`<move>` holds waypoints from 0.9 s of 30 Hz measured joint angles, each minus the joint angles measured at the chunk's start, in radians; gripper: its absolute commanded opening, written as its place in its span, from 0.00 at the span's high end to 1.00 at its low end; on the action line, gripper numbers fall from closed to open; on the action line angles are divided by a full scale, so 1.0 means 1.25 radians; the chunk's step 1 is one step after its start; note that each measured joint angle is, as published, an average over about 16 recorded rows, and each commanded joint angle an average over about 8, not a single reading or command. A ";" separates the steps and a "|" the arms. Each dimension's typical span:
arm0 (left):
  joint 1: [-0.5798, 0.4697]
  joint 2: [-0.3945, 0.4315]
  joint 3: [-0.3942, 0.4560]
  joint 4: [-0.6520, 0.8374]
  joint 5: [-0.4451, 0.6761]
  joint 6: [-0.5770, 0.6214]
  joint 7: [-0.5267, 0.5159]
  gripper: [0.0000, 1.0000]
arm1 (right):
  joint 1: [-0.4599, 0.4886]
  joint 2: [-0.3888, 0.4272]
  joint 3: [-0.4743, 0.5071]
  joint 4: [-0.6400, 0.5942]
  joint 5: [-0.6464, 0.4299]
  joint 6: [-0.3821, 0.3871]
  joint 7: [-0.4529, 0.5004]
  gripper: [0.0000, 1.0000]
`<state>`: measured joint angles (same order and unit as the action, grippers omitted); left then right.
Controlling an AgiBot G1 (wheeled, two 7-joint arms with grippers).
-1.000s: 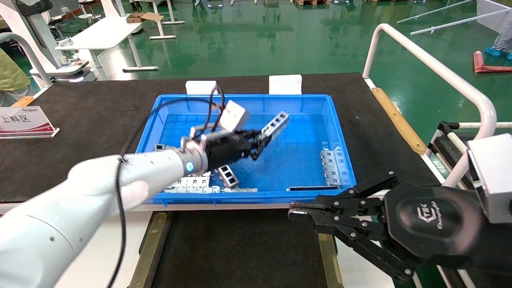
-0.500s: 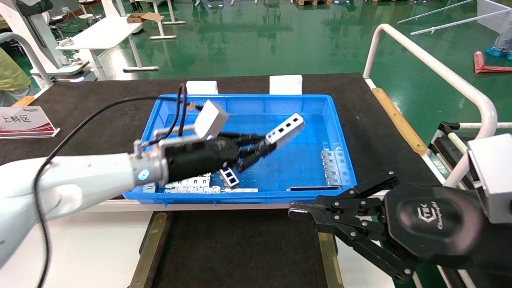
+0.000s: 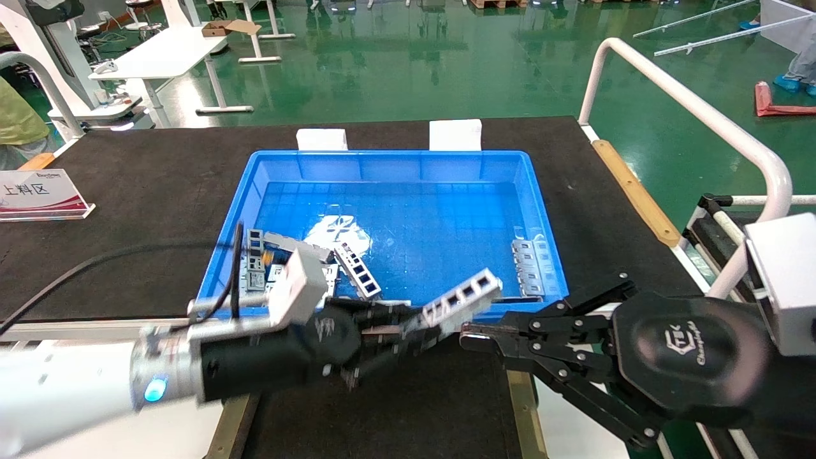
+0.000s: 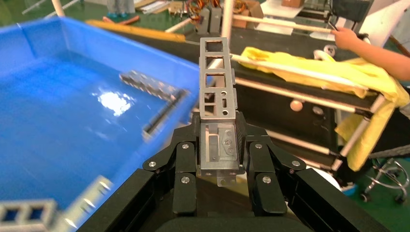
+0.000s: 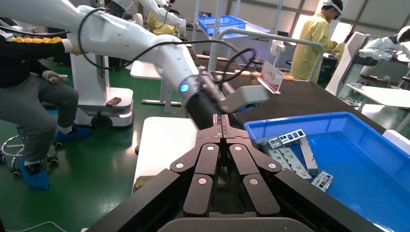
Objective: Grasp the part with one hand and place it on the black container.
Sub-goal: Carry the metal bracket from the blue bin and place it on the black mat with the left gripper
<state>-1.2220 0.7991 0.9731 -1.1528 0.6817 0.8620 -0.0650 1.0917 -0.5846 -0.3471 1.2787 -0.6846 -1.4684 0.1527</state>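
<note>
We see a blue bin [image 3: 542, 210] sitting on a black-topped table [image 3: 127, 185], and in it lie several loose silver pieces: a cluster of ladder-like bars and flat plates [image 3: 347, 264] in its near left corner, a strip of tabbed plates [image 3: 528, 264] along its right wall, and a dark flat strip near the front wall. Just in front of the bin lies the black container [image 3: 395, 408], a matte black tray edged by tan-gold strips [image 3: 233, 408], and nothing rests on the part of it we can see. Our left gripper [image 3: 408, 338] hangs over the far edge of that tray, just past the bin's front rim, with its fingers [image 4: 186, 169] clamped on the lower end of the part [image 3: 460, 298]; the windowed bar sticks out beyond the fingertips, tilted upward and to the right, in the air and touching neither bin nor tray. Our right gripper [image 3: 472, 338] is parked low on the right, just beside the part's free end, its fingertips drawn together with nothing between them. On the table's left edge stands a small white and red sign [image 3: 39, 194], and two white blocks [image 3: 454, 134] sit behind the bin. A white railing [image 3: 688, 105] runs along the right, and beyond the table a green floor [image 3: 414, 64] holds white work tables.
</note>
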 measured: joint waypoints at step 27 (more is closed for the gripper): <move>0.310 0.037 0.046 -0.080 -0.067 -0.372 -0.086 1.00 | 0.000 0.000 0.000 0.000 0.000 0.000 0.000 1.00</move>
<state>-0.8349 0.8453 1.0304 -1.2522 0.5980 0.3967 -0.1719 1.0918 -0.5844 -0.3476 1.2787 -0.6842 -1.4681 0.1525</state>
